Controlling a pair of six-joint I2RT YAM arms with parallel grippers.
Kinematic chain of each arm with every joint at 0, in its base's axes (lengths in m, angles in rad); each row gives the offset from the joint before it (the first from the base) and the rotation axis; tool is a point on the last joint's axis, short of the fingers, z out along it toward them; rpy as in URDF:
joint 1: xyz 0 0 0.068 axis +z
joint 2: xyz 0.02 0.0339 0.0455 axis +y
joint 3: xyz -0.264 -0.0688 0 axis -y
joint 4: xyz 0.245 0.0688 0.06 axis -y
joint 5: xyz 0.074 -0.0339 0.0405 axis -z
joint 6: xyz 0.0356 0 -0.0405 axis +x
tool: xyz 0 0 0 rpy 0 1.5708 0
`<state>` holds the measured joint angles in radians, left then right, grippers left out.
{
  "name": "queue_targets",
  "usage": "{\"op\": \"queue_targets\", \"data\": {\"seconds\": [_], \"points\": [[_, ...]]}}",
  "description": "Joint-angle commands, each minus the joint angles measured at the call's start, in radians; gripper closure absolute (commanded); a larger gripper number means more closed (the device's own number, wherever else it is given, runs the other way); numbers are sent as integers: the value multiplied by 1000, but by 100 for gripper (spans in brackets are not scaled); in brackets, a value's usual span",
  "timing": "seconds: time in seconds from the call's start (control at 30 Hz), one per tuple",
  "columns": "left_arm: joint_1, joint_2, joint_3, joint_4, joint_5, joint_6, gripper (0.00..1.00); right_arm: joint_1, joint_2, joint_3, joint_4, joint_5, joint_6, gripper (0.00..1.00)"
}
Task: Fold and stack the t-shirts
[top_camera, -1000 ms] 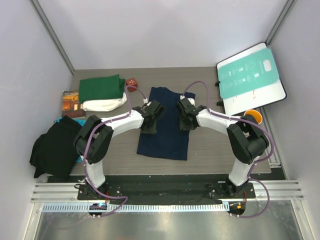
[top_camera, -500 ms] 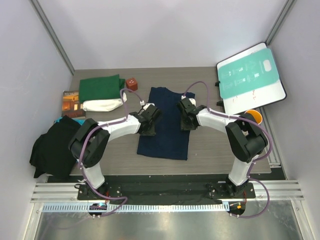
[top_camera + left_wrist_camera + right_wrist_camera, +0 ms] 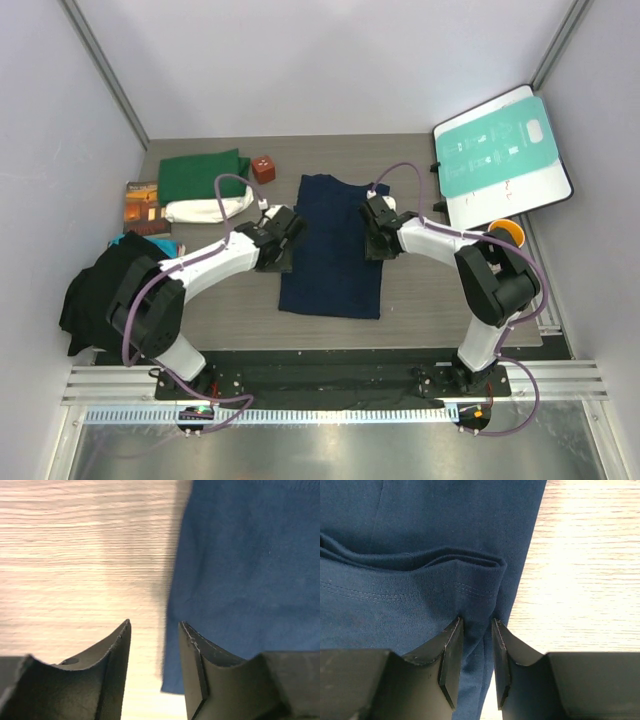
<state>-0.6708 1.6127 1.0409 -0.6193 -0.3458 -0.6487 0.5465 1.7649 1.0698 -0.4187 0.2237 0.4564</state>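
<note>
A navy t-shirt (image 3: 331,250) lies in a long narrow fold mid-table. My right gripper (image 3: 378,230) is part open at a doubled fold at the shirt's right edge (image 3: 480,587); cloth shows in the gap between its jaws (image 3: 476,621). My left gripper (image 3: 272,240) hangs just off the shirt's left edge, over bare wood. It stands open with nothing between its fingers (image 3: 154,626), and the navy cloth (image 3: 240,570) lies to their right. A folded dark green t-shirt (image 3: 203,174) and a folded cream-white t-shirt (image 3: 207,209) sit at the back left.
A black cloth heap (image 3: 108,293) hangs over the table's left edge. A brown-orange book (image 3: 143,205) lies beside the folded shirts, and a small brown cube (image 3: 263,167) sits to their right. A teal-and-white board (image 3: 500,155) and an orange cup (image 3: 507,232) are at the right.
My left gripper has opened, let go of the navy shirt's left edge and slid left off the cloth. The right gripper has stayed part open at the right edge.
</note>
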Motion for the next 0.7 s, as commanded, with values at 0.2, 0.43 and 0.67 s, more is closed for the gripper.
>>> {"op": "queue_targets", "data": {"seconds": [0.2,0.43,0.67], "points": [[39,-160,-76,-2,57,3,48,-16,-186,52,-103,34,-25,60],[108,-228,-286,191,263,-42,44,-20,-393,-50,-108,-49,-2,59],[129,-203,-351,314,375,-80,45,-20,-417,-148,-100,-92,34,58]]}}
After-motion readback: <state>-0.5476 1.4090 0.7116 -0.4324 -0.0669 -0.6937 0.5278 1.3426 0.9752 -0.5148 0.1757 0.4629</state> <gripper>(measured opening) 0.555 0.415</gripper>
